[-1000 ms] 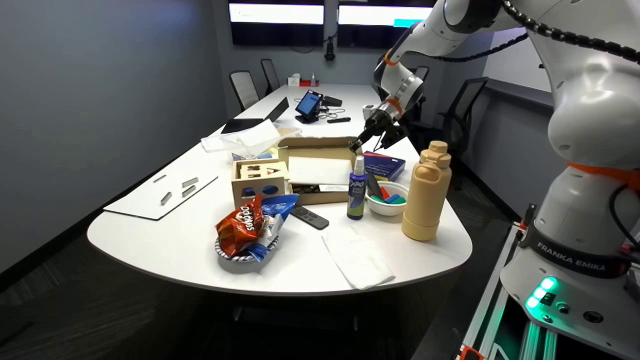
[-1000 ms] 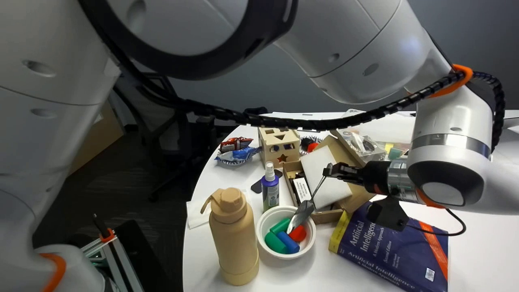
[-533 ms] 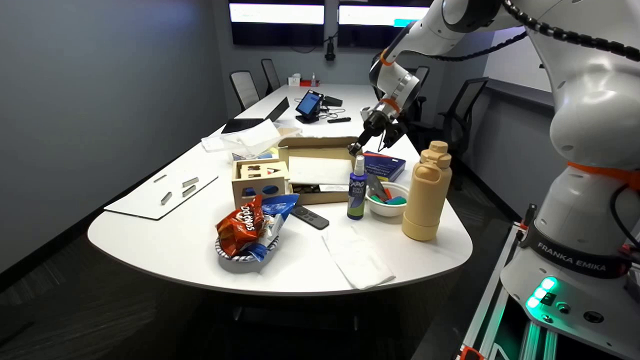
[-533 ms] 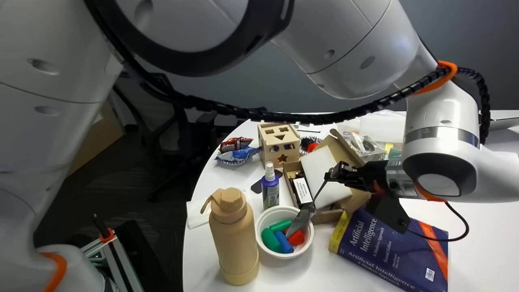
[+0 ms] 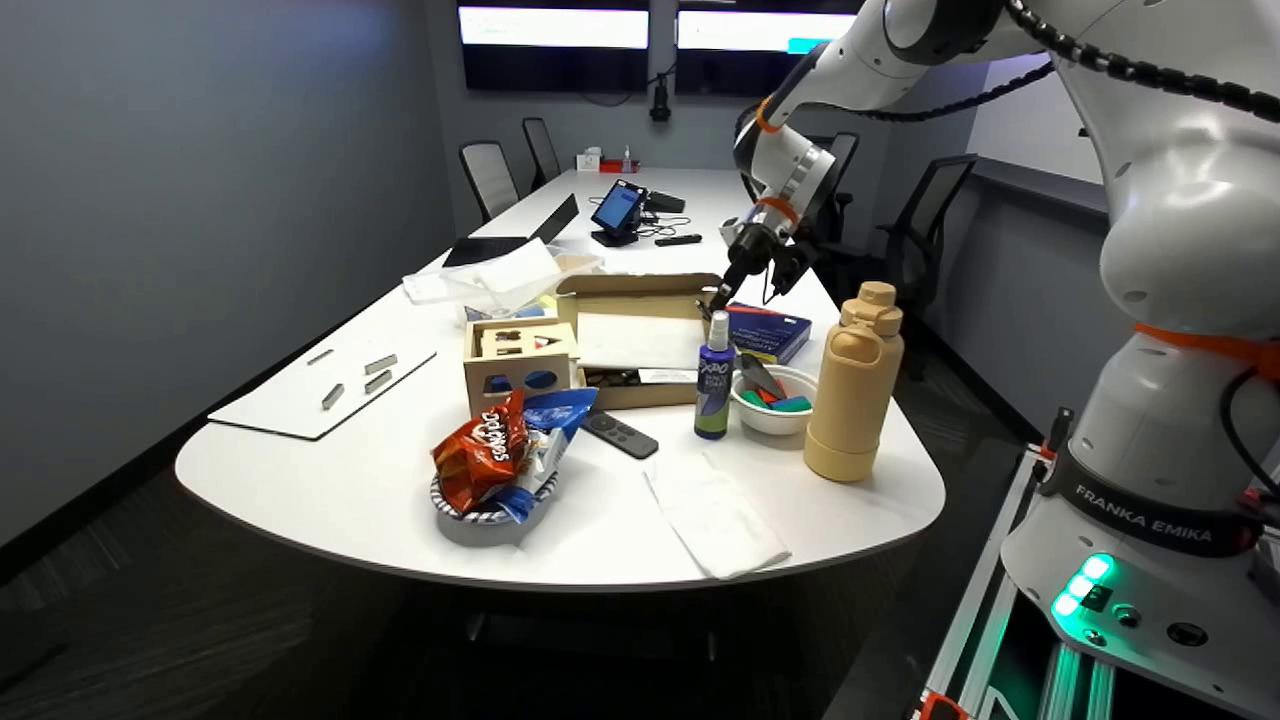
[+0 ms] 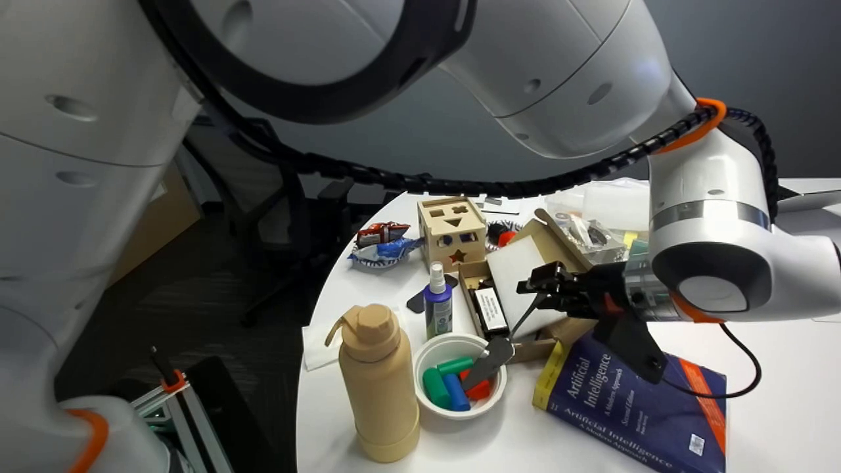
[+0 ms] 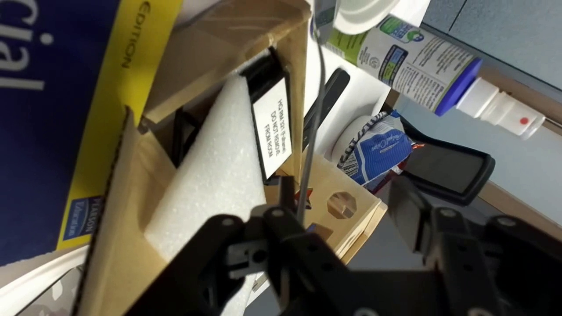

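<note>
grey utensil [image 6: 491, 361] tilted across rim of white bowl [image 6: 431, 353], blade end in among the blocks, handle up to the jaws. jaws spread apart, wide gap in wrist view; handle runs in that gap, close along one side, can't tell if touching.

in bowl: green blocks [image 6: 436, 389], blue block [image 6: 456, 393], red block [image 6: 480, 391]. tan bottle [image 6: 379, 394] upright just beside bowl; spray bottle [image 6: 438, 310] upright near it, purple, white nozzle.

open cardboard box [image 6: 531, 353] near bowl, white foam [image 7: 210, 171] inside plus dark item with white label [image 7: 272, 127]. jaws hang near this box. blue book [image 6: 631, 401] lies flat next to box, yellow edge. wooden cube [image 6: 453, 235], shape cutouts, also beside box.

snack bags [image 5: 480, 460] in striped basket [image 5: 470, 516]. black remote [image 5: 620, 434] near spray bottle. white cloth [image 5: 720, 520] lies flat on surface [image 5: 350, 520]. white board [image 5: 280, 402] carries small grey bars [image 5: 380, 364]. farther back: laptop [image 5: 490, 250], tablet [image 5: 619, 207] on a stand.
</note>
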Tool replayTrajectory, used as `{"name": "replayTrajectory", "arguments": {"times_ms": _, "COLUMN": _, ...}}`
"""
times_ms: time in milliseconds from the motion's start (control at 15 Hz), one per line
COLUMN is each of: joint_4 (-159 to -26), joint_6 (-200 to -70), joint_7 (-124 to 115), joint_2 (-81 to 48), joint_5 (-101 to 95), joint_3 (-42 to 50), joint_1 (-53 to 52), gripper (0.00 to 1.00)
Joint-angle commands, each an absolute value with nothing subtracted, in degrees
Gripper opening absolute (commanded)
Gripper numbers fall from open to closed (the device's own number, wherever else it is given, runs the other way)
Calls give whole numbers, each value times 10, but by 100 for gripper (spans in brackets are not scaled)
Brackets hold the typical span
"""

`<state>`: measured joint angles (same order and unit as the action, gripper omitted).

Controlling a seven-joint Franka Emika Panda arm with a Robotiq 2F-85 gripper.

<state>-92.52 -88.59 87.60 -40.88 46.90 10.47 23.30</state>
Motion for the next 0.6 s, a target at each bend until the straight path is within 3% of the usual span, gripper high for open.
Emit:
{"name": "replayTrajectory", "arguments": {"times_ms": 0, "joint_4": -924, "joint_6": -889, "joint_7": 852, "joint_2": -400, "joint_5": 445, "joint_3": 97, "joint_1": 233, "gripper": 90}}
{"name": "replayTrajectory", "arguments": {"times_ms": 133, "joint_4": -923, "joint_6": -889, "joint_7": 847, "joint_2": -401, "joint_5": 440, "joint_3": 94, "joint_1": 234, "gripper": 100}}
{"name": "replayTrajectory", "arguments": {"times_ms": 533, "joint_4": -921, "joint_6": -887, "joint_7": 835, "joint_2": -402, "joint_5": 434, "joint_3": 88, "joint_1": 235, "gripper": 100}}
